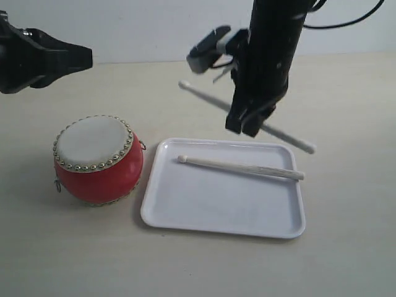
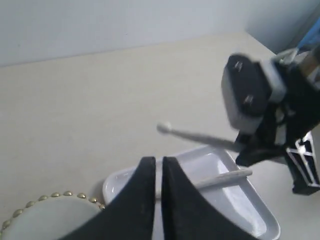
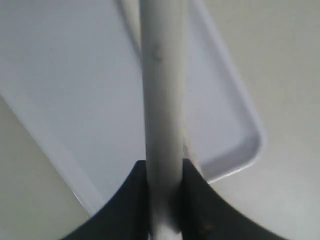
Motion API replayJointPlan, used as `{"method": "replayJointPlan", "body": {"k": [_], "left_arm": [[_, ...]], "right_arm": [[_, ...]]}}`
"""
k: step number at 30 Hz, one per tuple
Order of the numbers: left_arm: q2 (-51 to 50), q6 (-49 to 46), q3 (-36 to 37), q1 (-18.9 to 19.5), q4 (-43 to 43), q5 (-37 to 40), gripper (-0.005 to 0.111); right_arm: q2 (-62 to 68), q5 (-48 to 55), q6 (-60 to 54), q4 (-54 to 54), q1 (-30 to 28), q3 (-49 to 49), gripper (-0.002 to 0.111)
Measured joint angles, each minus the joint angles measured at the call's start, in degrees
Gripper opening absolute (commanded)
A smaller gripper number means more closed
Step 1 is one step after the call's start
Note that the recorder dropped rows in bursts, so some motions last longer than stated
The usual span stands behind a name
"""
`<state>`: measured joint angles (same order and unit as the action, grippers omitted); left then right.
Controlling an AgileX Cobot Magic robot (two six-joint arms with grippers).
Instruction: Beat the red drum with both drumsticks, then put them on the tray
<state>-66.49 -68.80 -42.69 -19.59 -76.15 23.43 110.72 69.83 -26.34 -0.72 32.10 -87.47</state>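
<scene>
Left fingers (image 2: 146,200) are closed to a thin slit with nothing between them. You'll see them up off the worktop (image 1: 346,93), behind and to the left of the drum (image 1: 99,158) in the exterior view. Right fingers (image 1: 247,120) are clamped on the held stick (image 1: 207,96) near its middle. It hangs in the air over the tray's back edge and runs diagonally, bead end toward the left arm's side, butt end past the tray's back right corner. Loose stick (image 1: 241,167) lies flat in the tray (image 1: 185,204), along its back half, bead toward the drum. Drum sits upright on the worktop just left of the tray; you can't tell if they touch.
</scene>
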Motion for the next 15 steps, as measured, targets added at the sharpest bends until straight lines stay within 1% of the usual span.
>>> {"method": "replayJointPlan", "body": {"k": [4, 10, 15], "left_arm": [[3.1, 1.4, 0.0, 0.0, 1.2, -0.1, 0.000], [6.3, 1.7, 2.2, 0.0, 2.9, -2.2, 0.000], [8.0, 1.7, 4.4, 0.0, 3.4, -4.1, 0.000]], "right_arm": [[3.3, 0.4, -2.1, 0.0, 2.7, 2.9, 0.000], [7.4, 0.4, -3.5, 0.7, 8.3, 3.2, 0.000], [10.0, 0.4, -4.0, 2.6, 8.8, 3.2, 0.000]]}}
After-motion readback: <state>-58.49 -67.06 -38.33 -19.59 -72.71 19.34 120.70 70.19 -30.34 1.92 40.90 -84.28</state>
